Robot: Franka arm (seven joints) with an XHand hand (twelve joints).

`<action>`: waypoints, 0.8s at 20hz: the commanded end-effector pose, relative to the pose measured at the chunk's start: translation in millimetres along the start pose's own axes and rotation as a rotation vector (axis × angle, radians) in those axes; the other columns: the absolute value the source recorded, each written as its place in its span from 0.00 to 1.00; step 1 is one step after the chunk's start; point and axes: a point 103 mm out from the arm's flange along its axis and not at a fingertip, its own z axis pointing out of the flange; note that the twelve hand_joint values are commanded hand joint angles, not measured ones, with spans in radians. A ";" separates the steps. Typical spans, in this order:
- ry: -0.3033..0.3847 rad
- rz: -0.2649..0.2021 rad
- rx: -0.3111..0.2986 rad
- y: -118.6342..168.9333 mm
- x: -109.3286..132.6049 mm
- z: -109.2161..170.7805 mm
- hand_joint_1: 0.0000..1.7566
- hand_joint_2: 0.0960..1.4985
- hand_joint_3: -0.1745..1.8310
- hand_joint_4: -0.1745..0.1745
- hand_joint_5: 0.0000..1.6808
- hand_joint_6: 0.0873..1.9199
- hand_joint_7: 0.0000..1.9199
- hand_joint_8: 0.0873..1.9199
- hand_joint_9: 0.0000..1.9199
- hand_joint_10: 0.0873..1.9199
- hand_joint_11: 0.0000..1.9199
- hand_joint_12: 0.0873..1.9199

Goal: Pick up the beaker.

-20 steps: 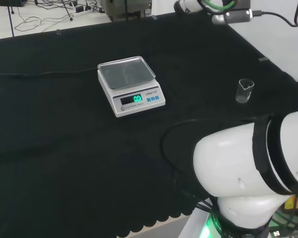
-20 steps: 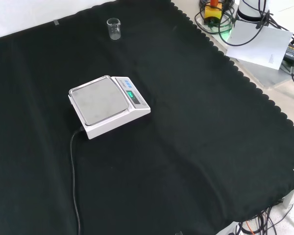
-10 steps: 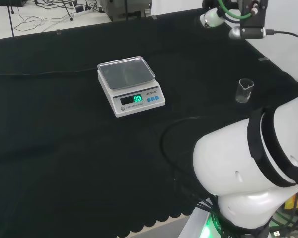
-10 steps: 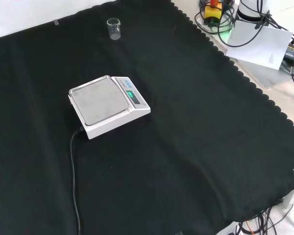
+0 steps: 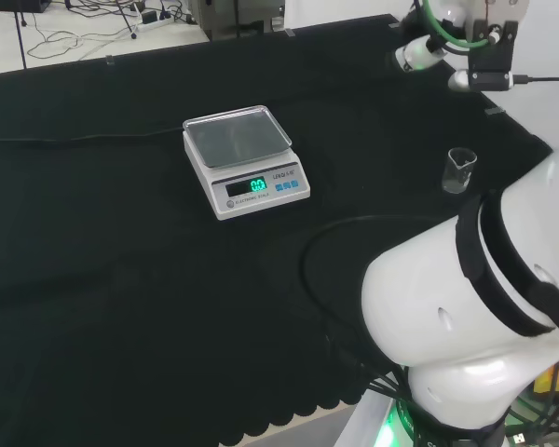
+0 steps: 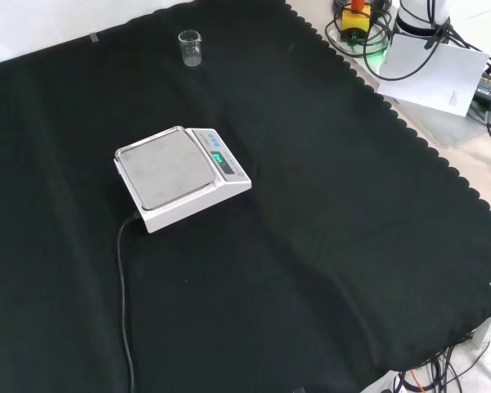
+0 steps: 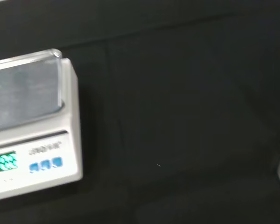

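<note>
- While one small clear beaker stands upright and alone near the right edge of the black-clothed table in the head view, nothing touches it, so the pickup looks not yet begun.
- One white digital scale sits well apart, its pan bare.
- Whether the hand is open or closed cannot be told.

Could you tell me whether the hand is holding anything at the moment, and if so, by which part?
Nothing is held as far as the views show: the beaker stands alone on the cloth, right of the scale in the head view, untouched.
</note>
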 end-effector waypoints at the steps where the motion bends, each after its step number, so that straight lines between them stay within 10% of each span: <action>1: 0.010 0.050 0.027 15.0 -36.5 17.3 0.37 0.69 0.04 0.42 0.30 0.18 0.22 0.31 0.24 0.37 0.00 0.77; 16: 0.078 0.107 0.132 47.0 -118.4 75.8 0.38 0.69 0.04 0.41 0.30 0.18 0.22 0.31 0.24 0.37 0.00 0.76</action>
